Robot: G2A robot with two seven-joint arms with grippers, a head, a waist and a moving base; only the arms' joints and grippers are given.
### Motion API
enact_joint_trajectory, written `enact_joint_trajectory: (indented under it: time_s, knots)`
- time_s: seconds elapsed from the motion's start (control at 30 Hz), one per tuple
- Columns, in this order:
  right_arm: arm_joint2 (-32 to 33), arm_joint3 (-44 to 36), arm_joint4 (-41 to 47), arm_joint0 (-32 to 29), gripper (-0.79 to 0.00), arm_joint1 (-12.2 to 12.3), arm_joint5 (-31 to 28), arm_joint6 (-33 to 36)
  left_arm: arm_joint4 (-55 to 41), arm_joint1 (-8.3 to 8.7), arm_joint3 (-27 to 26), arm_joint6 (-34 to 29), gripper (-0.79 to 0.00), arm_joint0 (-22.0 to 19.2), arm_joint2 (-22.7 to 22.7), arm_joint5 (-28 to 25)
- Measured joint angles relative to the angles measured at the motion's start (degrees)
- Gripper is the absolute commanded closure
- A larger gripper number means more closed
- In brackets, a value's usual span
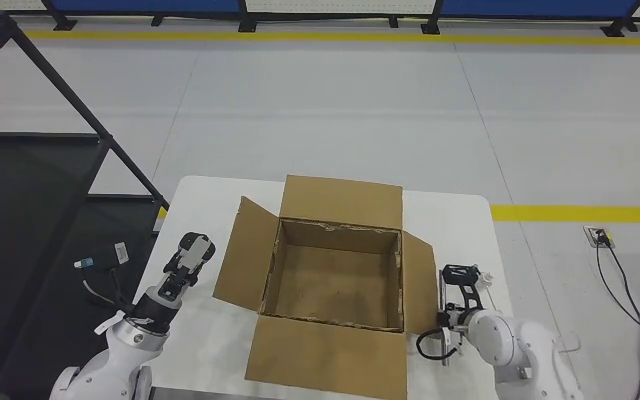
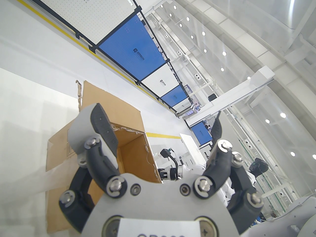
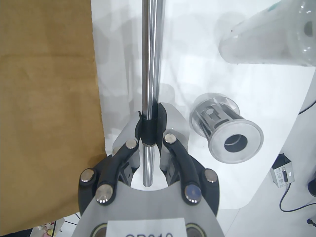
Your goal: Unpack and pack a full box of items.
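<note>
The cardboard box (image 1: pixel 340 200) stood open on the white table (image 1: pixel 450 215) with all four flaps folded outward and its floor bare, no item showing inside it. By that evidence the unpacking half of the job looked complete, or all but complete, while none of the repacking had been done.

The right gripper (image 3: pixel 151 122), stationed beside the box's right-hand flap, was clamped tight on a polished steel rod (image 3: pixel 150 50). Its black pads pinched the shaft near its middle and the rod stuck out both ways, alongside the flap edge but apart from it. Whether the rod touched the table could not be told. Nor could it be told whether the rod was the last piece out or the first due back in.

Near it on the table lay a clear plastic spool (image 3: pixel 226 134) on its side and, further off, a large translucent cylinder (image 3: pixel 266 38), both outside the box and well apart from the rod.

The left gripper (image 2: pixel 158 118) hung on the opposite side of the box, just off the left flap, with its fingers spread wide and nothing between them.

What appeared left was the return of the rod, the spool and the cylinder to the box.
</note>
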Motion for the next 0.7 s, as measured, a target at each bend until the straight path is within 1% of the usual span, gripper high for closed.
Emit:
enact_joint_trajectory:
  time_s: [0.47,0.7]
  knots:
    - [-6.3,4.1,-0.2,6.2,0.000,-0.7,0.0,0.4,0.0,0.00,0.0,0.0,-0.785,0.0,0.0,0.0]
    - [-5.0,3.8,-2.7,6.3,0.000,-0.3,1.8,3.0,0.0,0.00,0.0,0.0,-0.785,0.0,0.0,0.0]
